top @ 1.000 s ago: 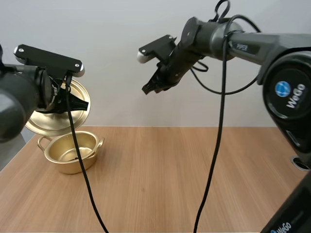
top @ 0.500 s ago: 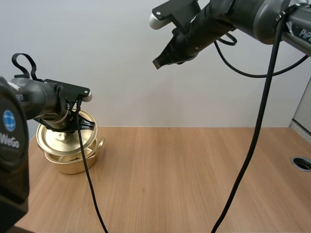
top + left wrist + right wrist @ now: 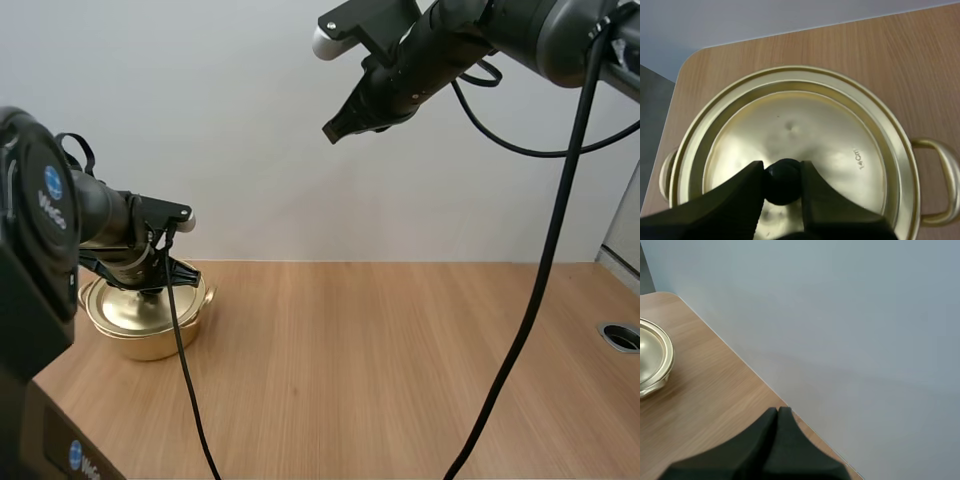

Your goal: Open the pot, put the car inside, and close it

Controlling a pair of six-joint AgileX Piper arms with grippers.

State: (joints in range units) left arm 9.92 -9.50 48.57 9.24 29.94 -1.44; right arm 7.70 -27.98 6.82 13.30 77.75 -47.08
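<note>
- The pot (image 3: 150, 332) is set at the far left of the wooden table (image 3: 400, 360), near its rounded corner. The gold lid (image 3: 805, 135) is seated level within its rim.
- The lid's black knob (image 3: 783, 184) is pinched between the narrowly parted fingers of the left gripper (image 3: 782, 169). One side handle (image 3: 940, 185) of the pot is left uncovered beside them.
- In the high view, much of the lid is hidden by the left arm's wrist, which is placed directly over it.
- The right gripper (image 3: 337, 127) is held high above the table, well apart from the pot. Its fingers (image 3: 765, 432) are pressed together into one dark wedge, and nothing is held.
- One second ago the lid was held tilted above the open pot. Half a second ago it was seen lowered but askew on the rim, and it is now laid flat.
- The right arm has been raised since one second ago and is hardly shifted from half a second ago.
</note>
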